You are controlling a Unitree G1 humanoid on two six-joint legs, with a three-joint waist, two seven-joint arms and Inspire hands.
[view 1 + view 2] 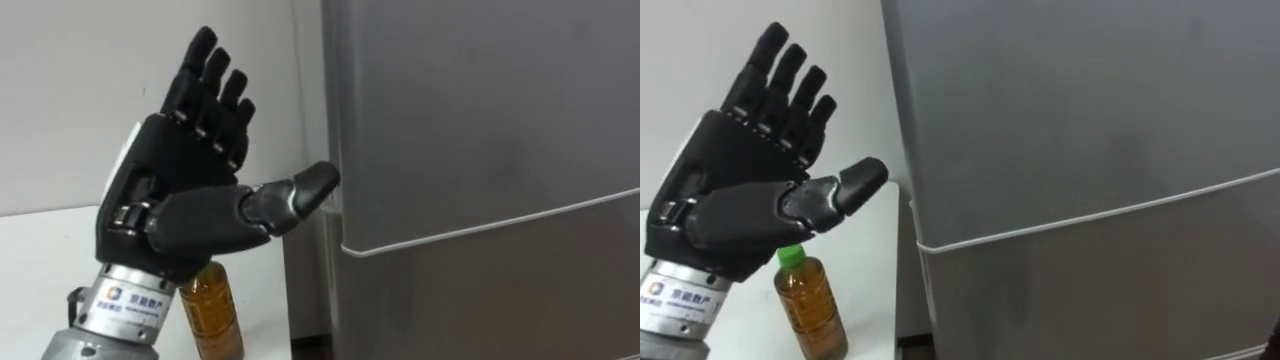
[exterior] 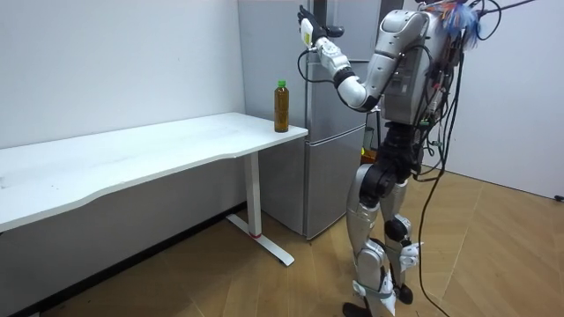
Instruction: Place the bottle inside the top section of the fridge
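Left hand [image 1: 175, 190]: raised at the left edge of the fridge [image 1: 480, 120], level with its upper door [image 1: 470, 100]. Palm side toward the head camera, fingers straight, slightly fanned, pointing up. Thumb [image 1: 300, 195] stretched sideways toward the fridge, tip right at the door's edge; contact with the door not determinable. Nothing held.

Bottle [image 1: 212, 315]: amber liquid, green cap, upright on the white table [image 2: 132, 154], at the table end nearest the fridge. To the left of the fridge, beneath the raised hand in the eye views, apart from the hand.

Fridge: grey, tall, three doors, all closed. Pale seam [image 1: 480, 228] running across between the upper door and the middle door [image 1: 480, 300]. Standing just beside the table's end, against the wall.

Robot: upright on the wooden floor [image 2: 493, 255], directly before the fridge, left arm lifted toward the upper door.
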